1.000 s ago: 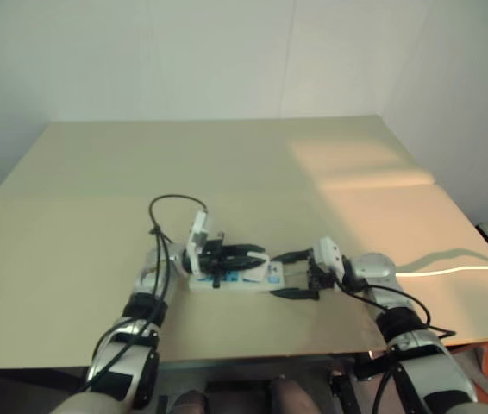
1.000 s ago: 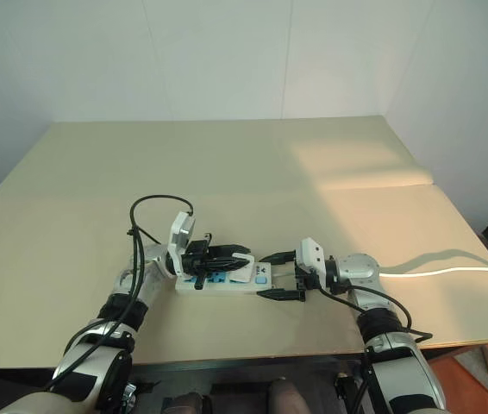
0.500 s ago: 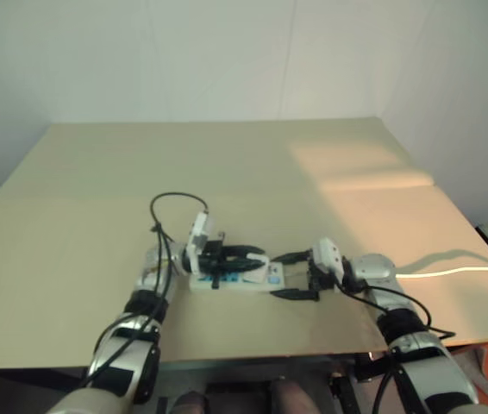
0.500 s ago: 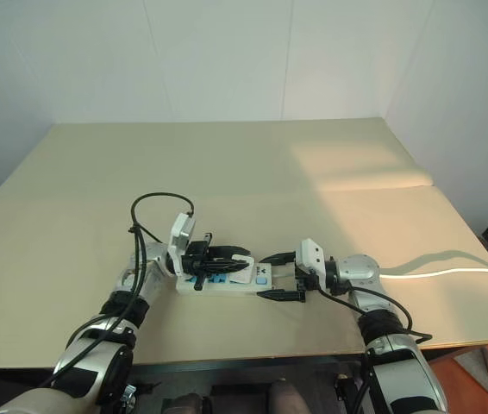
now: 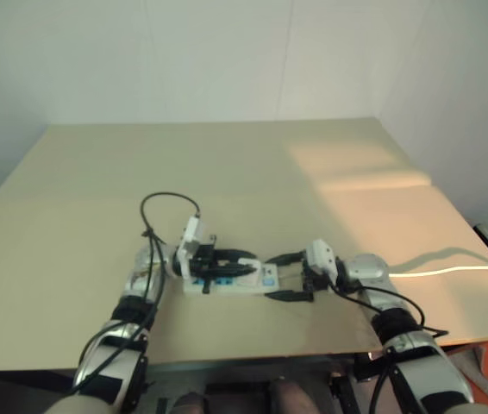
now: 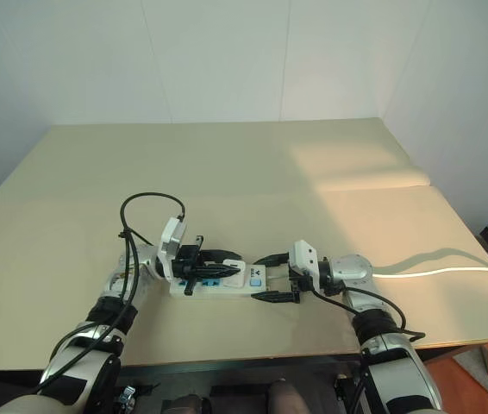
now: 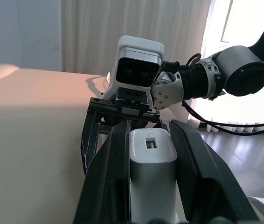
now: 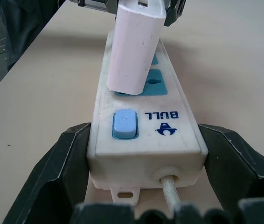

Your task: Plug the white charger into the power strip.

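Both arms level, facing inward; left fingers (image 7: 122, 177) pinch white charger (image 7: 153, 179), seemingly tilted.

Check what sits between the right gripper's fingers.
The switch end of the power strip, with its cord coming out toward the camera. The right wrist view shows it: a finger flanks each side of the strip.

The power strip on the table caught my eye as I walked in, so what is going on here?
A two-armed robot is plugging a white charger into the power strip. Its left gripper is shut on the charger, which leans over the blue socket nearest the switch, its lower end at the socket. Whether it is seated cannot be told. The right gripper straddles the strip's cord end, a finger on each side. The strip lies flat on the table.
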Tool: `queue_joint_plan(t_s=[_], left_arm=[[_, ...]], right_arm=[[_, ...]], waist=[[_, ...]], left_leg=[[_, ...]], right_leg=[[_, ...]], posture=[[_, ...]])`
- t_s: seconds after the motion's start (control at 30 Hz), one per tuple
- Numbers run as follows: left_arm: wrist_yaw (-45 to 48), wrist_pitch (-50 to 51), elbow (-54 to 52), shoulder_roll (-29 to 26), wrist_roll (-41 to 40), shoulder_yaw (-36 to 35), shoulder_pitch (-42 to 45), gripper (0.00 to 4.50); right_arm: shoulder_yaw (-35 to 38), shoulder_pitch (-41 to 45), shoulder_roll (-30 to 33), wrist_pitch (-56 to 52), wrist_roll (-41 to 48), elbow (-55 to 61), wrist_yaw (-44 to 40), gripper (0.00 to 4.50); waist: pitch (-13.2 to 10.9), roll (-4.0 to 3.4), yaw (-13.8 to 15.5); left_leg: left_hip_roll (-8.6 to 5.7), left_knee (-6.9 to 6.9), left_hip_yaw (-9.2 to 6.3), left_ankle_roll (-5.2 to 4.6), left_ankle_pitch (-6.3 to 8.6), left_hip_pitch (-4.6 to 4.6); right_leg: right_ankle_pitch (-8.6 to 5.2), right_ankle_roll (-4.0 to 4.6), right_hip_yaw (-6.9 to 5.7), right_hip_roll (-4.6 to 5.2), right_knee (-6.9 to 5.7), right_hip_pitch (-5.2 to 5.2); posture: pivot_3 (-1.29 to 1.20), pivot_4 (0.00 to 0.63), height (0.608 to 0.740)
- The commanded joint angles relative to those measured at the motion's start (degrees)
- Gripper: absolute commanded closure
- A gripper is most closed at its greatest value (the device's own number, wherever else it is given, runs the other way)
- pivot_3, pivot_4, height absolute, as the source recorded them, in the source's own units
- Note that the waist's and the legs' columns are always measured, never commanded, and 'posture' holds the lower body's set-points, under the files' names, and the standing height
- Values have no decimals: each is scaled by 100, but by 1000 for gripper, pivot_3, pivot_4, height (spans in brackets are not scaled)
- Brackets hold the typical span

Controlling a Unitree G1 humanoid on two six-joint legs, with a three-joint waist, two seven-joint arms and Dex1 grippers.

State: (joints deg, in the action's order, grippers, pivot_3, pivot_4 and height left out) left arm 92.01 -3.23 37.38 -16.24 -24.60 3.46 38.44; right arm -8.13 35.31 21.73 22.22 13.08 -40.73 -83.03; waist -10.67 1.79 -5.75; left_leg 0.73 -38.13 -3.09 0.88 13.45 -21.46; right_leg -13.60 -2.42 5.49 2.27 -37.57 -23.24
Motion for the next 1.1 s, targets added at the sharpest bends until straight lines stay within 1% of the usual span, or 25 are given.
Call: queue_joint_plan(t_s=[0.03, 0.33, 0.53, 0.63, 1.03, 1.1], left_arm=[[46, -172, 12, -160, 88, -68, -70, 3520], [-34, -569, 173, -185, 247, -34, -377, 3520], [-26, -734, 453, -260, 349, 1, -345, 3520], [47, -896, 475, -321, 392, 133, -330, 3520], [18, -727, 746, -332, 432, 238, -179, 3520], [29, -755, 772, -327, 425, 224, -180, 2788]], right_arm=[[-23, -59, 67, 78, -94, 41, -34, 1118], [1, -114, 73, 107, -68, 90, 5, 1118], [-10, -105, 68, 118, -79, 79, 22, 1118], [-4, -98, 67, 127, -86, 60, 30, 1118], [-10, -117, 46, 206, -151, 63, 150, 1118], [-11, -111, 42, 207, -155, 53, 162, 1118]], waist=[[0, 0, 0], [1, 0, 5], [9, 0, 6], [19, 0, 6], [35, 0, 8], [35, -1, 4]], left_leg=[[0, 0, 0, 0, 0, 0], [0, 2, 1, 0, 0, 14], [0, 4, 2, 0, 0, 21], [0, 5, 3, 0, 0, 23], [0, 7, 3, 0, 0, 34], [1, 7, 2, 0, 0, 38]], right_leg=[[0, 0, 0, 0, 0, 0], [0, 0, 1, 0, 2, 14], [-1, 0, 1, 0, 4, 19], [-2, -1, 1, -1, 4, 21], [-3, -3, 1, -3, 9, 36], [-4, -4, 0, -4, 14, 45]], posture=[[0, 150, 740], [0, 150, 740], [0, 150, 740], [0, 150, 740], [0, 150, 740], [0, 150, 740]])
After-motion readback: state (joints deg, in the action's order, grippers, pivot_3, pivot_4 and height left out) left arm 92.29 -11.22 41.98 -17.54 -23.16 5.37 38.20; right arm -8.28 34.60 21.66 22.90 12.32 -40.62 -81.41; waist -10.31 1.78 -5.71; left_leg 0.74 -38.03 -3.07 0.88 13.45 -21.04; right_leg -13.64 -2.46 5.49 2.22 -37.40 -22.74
